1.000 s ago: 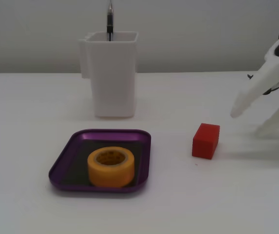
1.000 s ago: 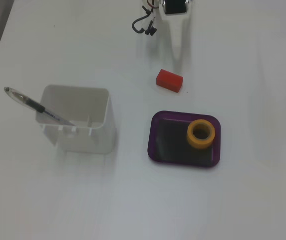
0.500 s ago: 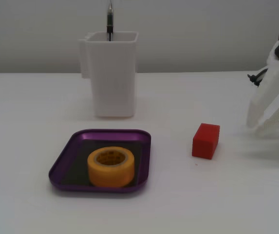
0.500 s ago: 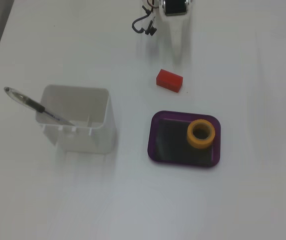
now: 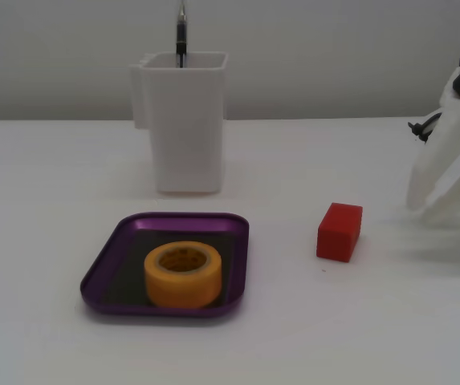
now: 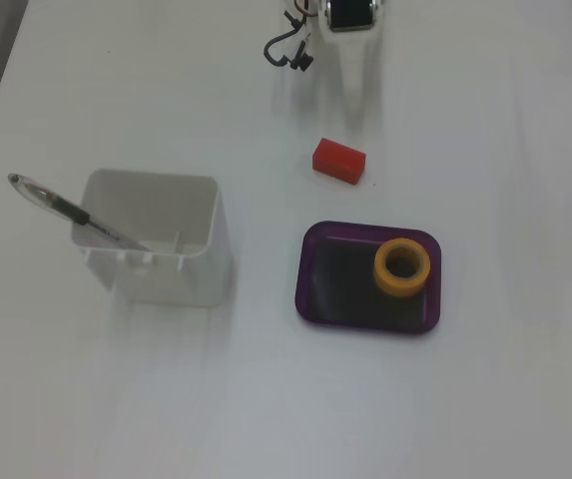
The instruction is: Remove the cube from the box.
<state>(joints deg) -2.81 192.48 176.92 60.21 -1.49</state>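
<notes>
The red cube (image 5: 339,232) sits on the white table, outside the box and to its right in a fixed view; it also shows in another fixed view (image 6: 338,161), just above the box. The purple box (image 5: 104,269) holds a yellow tape roll (image 5: 183,275) on its dark floor; the box (image 6: 313,269) and the roll (image 6: 402,267) show from above too. My white gripper (image 5: 417,204) is at the right edge, apart from the cube, empty, with its fingers together. From above, the gripper (image 6: 355,100) points at the cube from the top.
A tall white container (image 5: 185,120) with a pen (image 5: 181,36) in it stands behind the box; it also shows from above (image 6: 156,239) at the left. A black cable (image 6: 287,50) hangs beside the arm.
</notes>
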